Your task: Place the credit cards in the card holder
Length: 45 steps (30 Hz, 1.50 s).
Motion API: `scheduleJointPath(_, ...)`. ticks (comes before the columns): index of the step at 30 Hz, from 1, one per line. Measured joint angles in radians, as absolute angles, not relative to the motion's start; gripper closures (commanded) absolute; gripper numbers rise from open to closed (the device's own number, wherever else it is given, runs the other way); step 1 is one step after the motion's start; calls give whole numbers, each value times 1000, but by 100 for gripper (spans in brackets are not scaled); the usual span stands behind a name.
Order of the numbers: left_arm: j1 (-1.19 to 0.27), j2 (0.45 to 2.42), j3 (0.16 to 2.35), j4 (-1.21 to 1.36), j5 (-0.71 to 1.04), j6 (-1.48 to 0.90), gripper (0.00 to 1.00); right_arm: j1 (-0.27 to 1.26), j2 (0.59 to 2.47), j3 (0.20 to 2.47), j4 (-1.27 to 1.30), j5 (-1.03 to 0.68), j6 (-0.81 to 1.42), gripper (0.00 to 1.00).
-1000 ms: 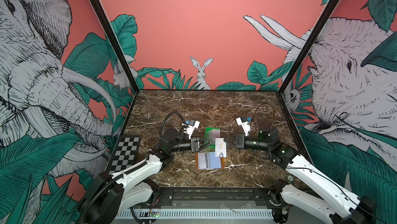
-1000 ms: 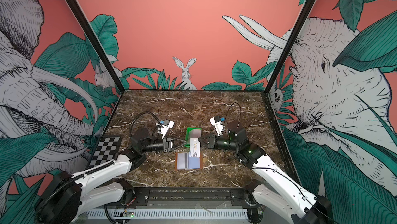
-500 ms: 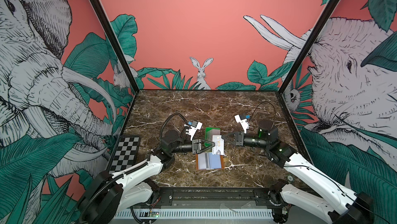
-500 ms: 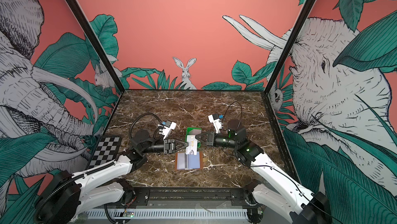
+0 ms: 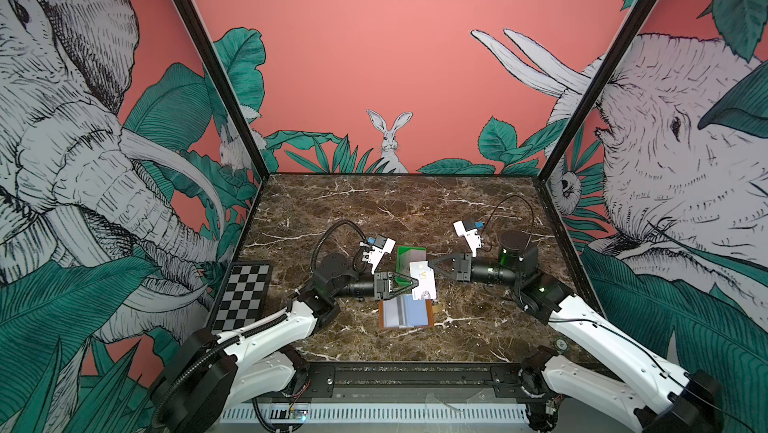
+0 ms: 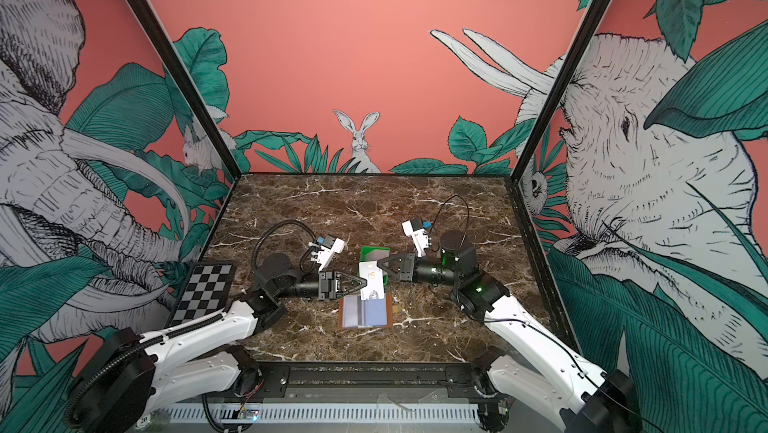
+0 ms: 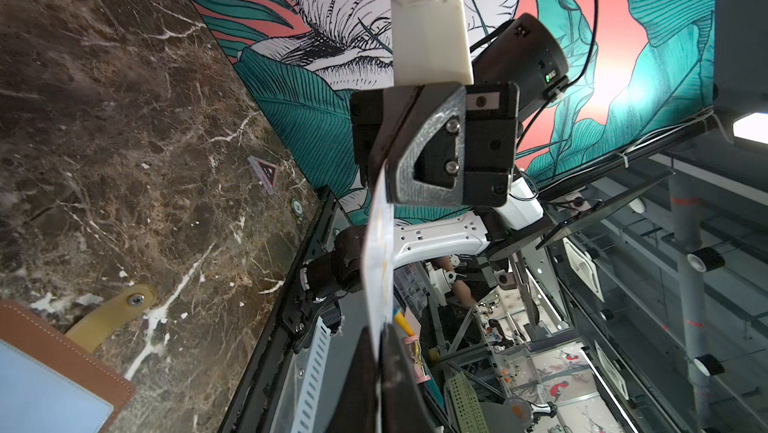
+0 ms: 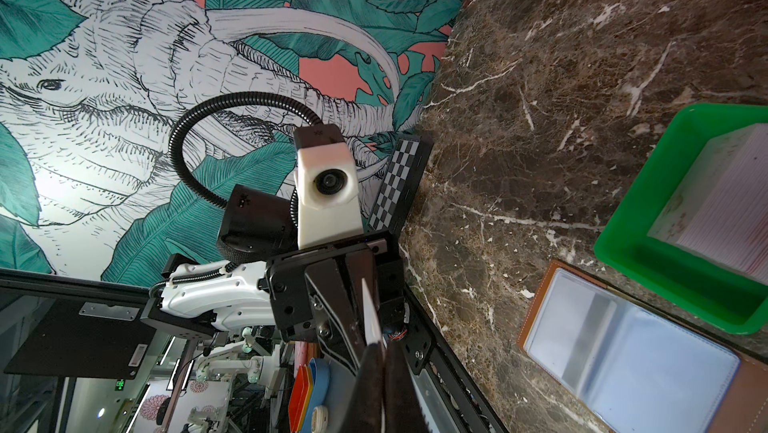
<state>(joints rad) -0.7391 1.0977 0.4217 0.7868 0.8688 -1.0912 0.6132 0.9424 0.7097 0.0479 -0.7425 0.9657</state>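
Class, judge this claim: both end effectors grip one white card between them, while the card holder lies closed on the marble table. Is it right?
No. The card holder lies open, clear sleeves up, as the right wrist view shows. The rest holds: the left end effector and right end effector both grip one white card.

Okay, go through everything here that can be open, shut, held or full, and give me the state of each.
tan-brown leather card holder: lying open, clear sleeves facing up.
white plastic credit card: upright in the air, gripped at two edges.
bright green plastic tray: holds a stack of cards.
left end effector: shut on the white card.
right end effector: shut on the white card.
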Motion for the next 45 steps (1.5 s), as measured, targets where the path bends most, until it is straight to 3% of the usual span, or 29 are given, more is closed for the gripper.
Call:
scheduleJointPath(3,-740,1097,422,759,846,-1075,100,613,942,700,23,-729,952,78)
scheduleJointPath(10,-721,1092,406,588,780,-1016,100,649,908,653,-125,-597,897,71)
scheduleJointPath(18,-684,1098,324,492,739,-1002,100,833,908,622,-320,-326,865,77)
scheduleJointPath(26,-684,1142,321,381,724,-953,100,962,1116,618,-371,-130,896,83)
scheduleJointPath(35,-684,1212,321,337,693,-921,100,971,1318,633,-342,-36,916,85)
scheduleJointPath(45,-684,1237,323,308,672,-904,100,967,1408,643,-252,-7,912,85)
